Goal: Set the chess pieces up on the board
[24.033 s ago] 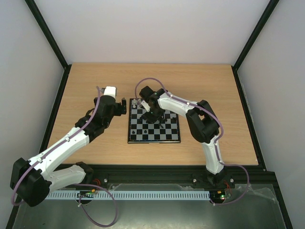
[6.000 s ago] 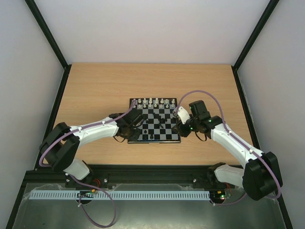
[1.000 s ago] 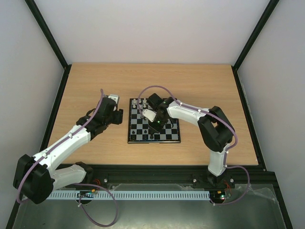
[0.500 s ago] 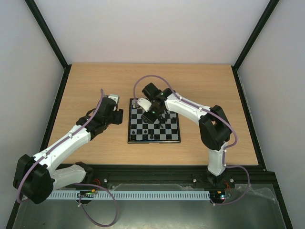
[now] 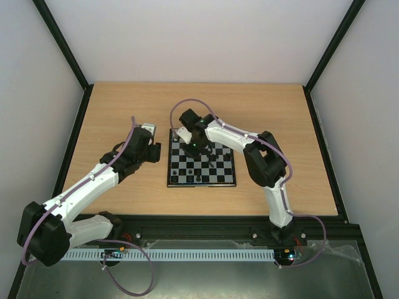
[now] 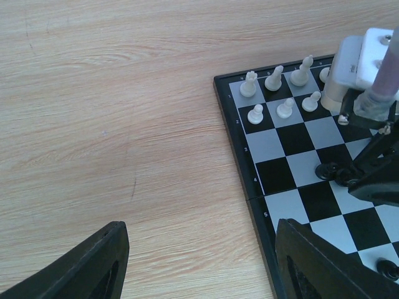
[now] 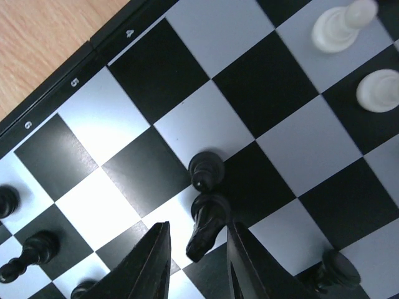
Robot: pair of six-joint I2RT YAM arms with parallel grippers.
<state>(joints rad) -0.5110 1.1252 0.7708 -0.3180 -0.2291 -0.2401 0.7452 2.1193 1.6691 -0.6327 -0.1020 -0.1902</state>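
Close under the right wrist camera, the right gripper [image 7: 197, 246] hangs low over the board [image 7: 187, 124] with its two black fingers [image 7: 156, 261] parted. A black knight [image 7: 209, 218] sits in the gap right at their tips. A sliver of pale square shows between the knight and the left finger; whether the other finger touches it I cannot tell. Nothing looks clamped, so the jaws read as standing apart around the piece rather than gripping it. The knight's long axis runs from its rounded base, the end farther from the camera, to its head, which points back toward the fingers. It appears to stand upright on the line between a grey and a black square. Just beyond it, nearly touching, a glossy black pawn [image 7: 207, 169] stands at the corner of a black square. More black pieces [image 7: 31, 252] stand along the near left. Farther off, smooth ivory-coloured white pieces [image 7: 343, 25] stand at the far right. The board is shiny, with black and pale grey checks and a thin black rim with printed digits, and it lies flat on a light wood-grain table [image 6: 112, 124]. The left gripper [image 6: 199, 274] hovers over bare wood just left of the board, fingers wide apart with nothing between them.
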